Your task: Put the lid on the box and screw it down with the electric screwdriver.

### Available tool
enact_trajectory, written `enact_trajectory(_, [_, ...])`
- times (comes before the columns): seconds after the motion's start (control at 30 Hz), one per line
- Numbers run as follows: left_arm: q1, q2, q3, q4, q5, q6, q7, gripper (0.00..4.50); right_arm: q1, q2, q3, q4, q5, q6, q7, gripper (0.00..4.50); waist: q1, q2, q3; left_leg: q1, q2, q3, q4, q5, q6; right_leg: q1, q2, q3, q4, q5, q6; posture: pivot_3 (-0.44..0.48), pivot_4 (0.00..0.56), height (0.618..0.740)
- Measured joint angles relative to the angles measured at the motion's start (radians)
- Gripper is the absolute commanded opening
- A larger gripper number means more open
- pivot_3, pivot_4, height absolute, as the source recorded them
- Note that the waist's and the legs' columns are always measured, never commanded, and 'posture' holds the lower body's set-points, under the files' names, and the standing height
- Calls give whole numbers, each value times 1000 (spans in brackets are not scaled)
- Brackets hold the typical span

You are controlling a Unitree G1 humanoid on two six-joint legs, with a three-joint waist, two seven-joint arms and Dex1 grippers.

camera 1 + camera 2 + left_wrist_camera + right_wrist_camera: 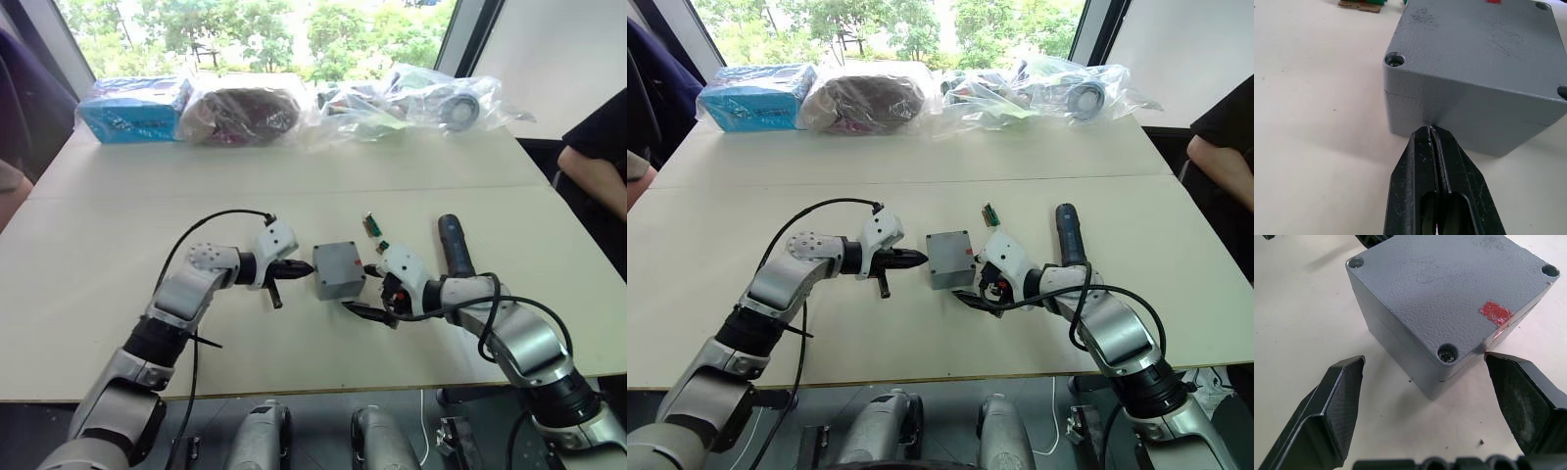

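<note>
The grey box (338, 269) stands mid-table with the lid (1449, 289) sitting on top of it. A red patch marks one corner of the lid, and a screw head shows in a corner hole (1448, 353). My left gripper (302, 266) is shut, empty, and its tip (1430, 129) rests against the box's left side wall. My right gripper (370, 290) is open just right of the box, with its fingers (1342, 396) spread either side of the near corner without touching it. The black electric screwdriver (455, 245) lies on the table behind my right wrist.
Small green circuit pieces (372, 224) lie just behind the box. Plastic bags (411, 103) and a blue package (132, 113) line the table's far edge. A person's arm (593, 166) is at the right edge. A seam (147, 191) crosses the table.
</note>
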Motion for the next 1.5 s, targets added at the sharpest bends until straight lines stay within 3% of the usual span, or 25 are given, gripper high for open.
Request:
enact_trajectory(0.33, [-10, -2, 1, 17, -2, -14, -3, 0, 2, 5, -60, -79, 37, 62, -21, 4059, -1, 0, 0, 0, 0, 0, 0, 0, 0, 0, 0, 0, 0, 0, 0, 0, 150, 740])
enact_trajectory(0.57, [-6, 58, 87, -36, -73, 52, -41, 0, -9, -48, -274, -202, 245, 241, 9, 4059, -1, 0, 0, 0, 2, -1, 0, 0, 0, 0, 0, 0, 0, 0, 0, 0, 150, 740])
enact_trajectory(0.67, [-7, 71, 125, -39, -93, 70, -40, 0, -110, -10, -355, -175, 336, 316, -21, 4059, -4, 0, 0, 1, 2, -1, 0, 0, 0, 0, 0, 0, 1, 0, 0, 0, 150, 740])
enact_trajectory(0.73, [-10, 73, 144, -38, -103, 77, -30, 0, -207, 13, -364, -82, 332, 293, -51, 4059, -4, 0, 0, 1, 1, 0, 0, 0, 0, 0, 0, 0, 1, 0, 0, 0, 150, 740])
enact_trajectory(0.93, [-35, 81, 176, -70, -132, 117, -15, 0, -403, 97, -256, 448, 125, 18, -94, 4059, -3, 0, 0, 0, -1, 1, 0, 0, -1, 0, 0, 0, 1, 0, 0, 0, 150, 740])
enact_trajectory(1.07, [-25, 83, 186, -114, -143, 141, 7, 0, -468, 149, -182, 747, 20, -166, -53, 4059, -11, 0, 0, 0, -1, 1, -1, 1, -1, 0, 0, 0, 0, 0, 0, 0, 150, 740])
enact_trajectory(1.23, [24, 85, 193, -171, -167, 176, 37, 0, -523, 194, -126, 976, -74, -350, 2, 4059, -28, 0, 0, 0, -1, 1, -1, 1, -2, 0, 0, 0, 0, 0, 0, 0, 150, 740])
enact_trajectory(1.33, [43, 90, 195, -187, -176, 188, 49, 0, -546, 214, -116, 1074, -118, -426, 8, 3501, -30, 0, 0, 1, 0, 1, -1, 1, -2, 0, 1, 0, 0, 0, 0, 0, 150, 740])
enact_trajectory(1.47, [43, 97, 199, -195, -188, 201, 60, 0, -590, 248, -112, 1195, -159, -510, -5, 2255, -30, 0, 0, 1, 0, 1, -1, 2, -4, 0, 1, 1, 1, 0, 0, 0, 150, 740])
enact_trajectory(1.5, [43, 98, 200, -195, -194, 201, 62, 0, -607, 256, -113, 1232, -168, -533, -13, 1762, -30, 0, 0, 1, 0, 1, -1, 5, -8, 0, 1, 0, 1, 0, 0, 0, 150, 740])
